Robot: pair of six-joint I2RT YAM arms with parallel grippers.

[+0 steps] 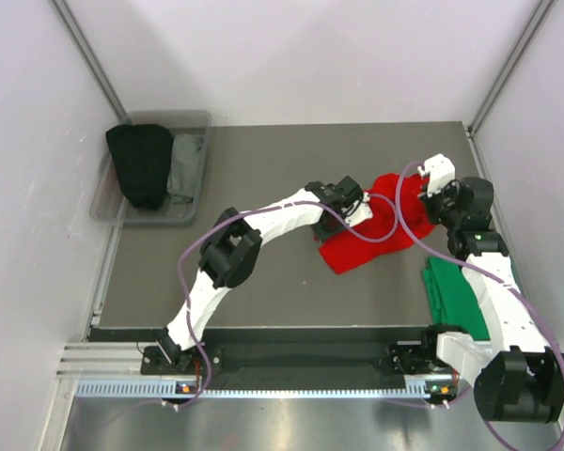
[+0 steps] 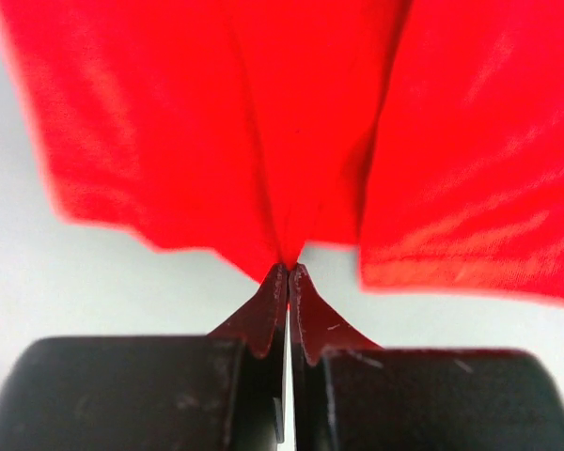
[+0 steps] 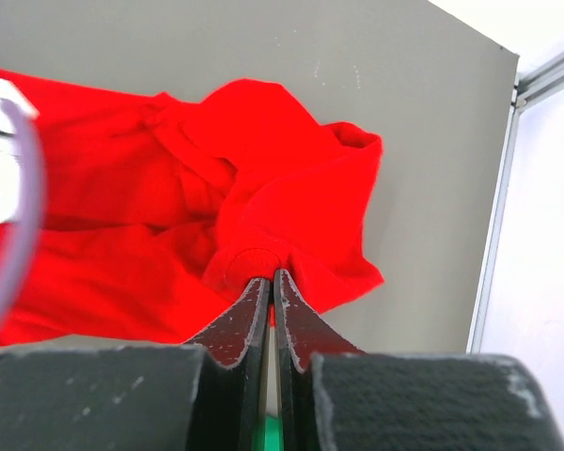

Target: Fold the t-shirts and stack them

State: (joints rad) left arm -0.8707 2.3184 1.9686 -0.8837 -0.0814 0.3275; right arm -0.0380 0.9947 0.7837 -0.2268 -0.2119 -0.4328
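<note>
Though overhead hides it, left gripper [image 2: 289, 270] and right gripper [image 3: 271, 275] pinch t-shirt [image 1: 362, 246].

It looked like a robotics lab cell: white panel walls [image 1: 310, 56] on aluminium posts [image 1: 91, 58] at upper left boxed a grey table [image 1: 263, 160].

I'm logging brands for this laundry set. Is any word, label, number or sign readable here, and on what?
None can be read.
The red shirt, green shirt and bin show no print or label.
The left claw and right claw, both shut on the red shirt, carry no markings.
</note>
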